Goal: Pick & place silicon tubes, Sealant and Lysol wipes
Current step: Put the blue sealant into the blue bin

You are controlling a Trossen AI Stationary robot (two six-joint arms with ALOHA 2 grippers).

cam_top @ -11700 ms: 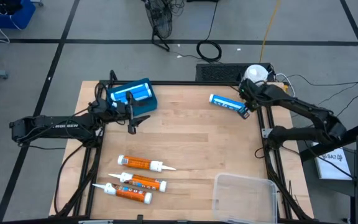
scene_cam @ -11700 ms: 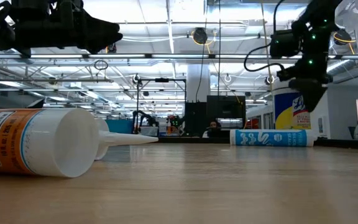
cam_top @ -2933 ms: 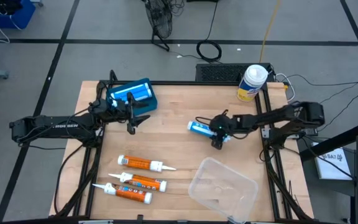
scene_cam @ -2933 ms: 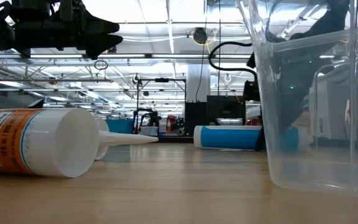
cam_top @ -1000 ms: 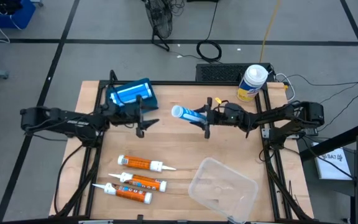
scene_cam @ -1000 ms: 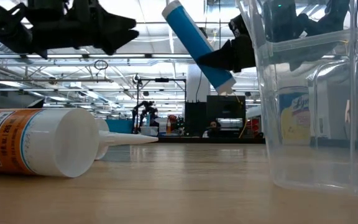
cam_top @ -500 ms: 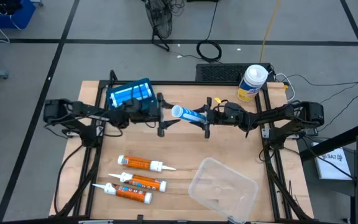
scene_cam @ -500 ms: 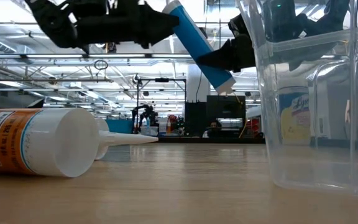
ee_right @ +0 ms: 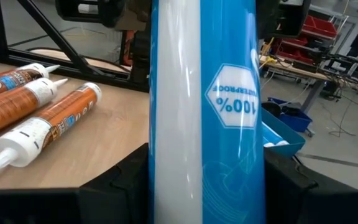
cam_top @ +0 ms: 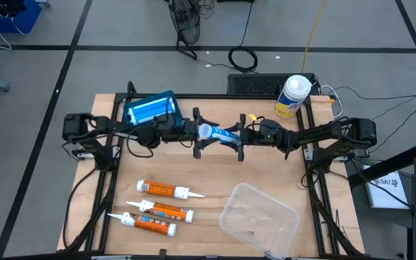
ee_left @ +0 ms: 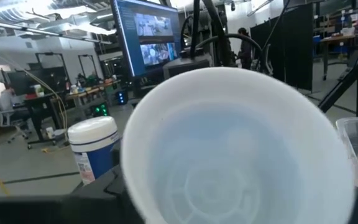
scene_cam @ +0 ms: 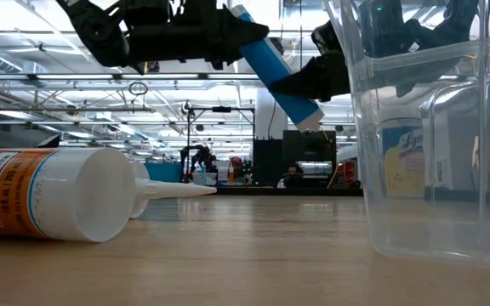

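Sealant tube (cam_top: 221, 133), blue, hung tilted above table (cam_top: 266, 180) at centre of high view, between my two claws. Right claw (cam_top: 240, 137) pinched its nozzle end. Left claw (cam_top: 197, 135) met its open white base; whether fingers clamped it, cannot tell.

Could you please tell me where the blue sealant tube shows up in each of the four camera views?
High view: blue sealant tube at table centre, between both grippers.
Low view: tube tilted, in the air, upper middle.
Left wrist view: its open white end fills the picture.
Right wrist view: its blue side fills the middle.
Shared landmark: Lysol wipes, also in the left wrist view.
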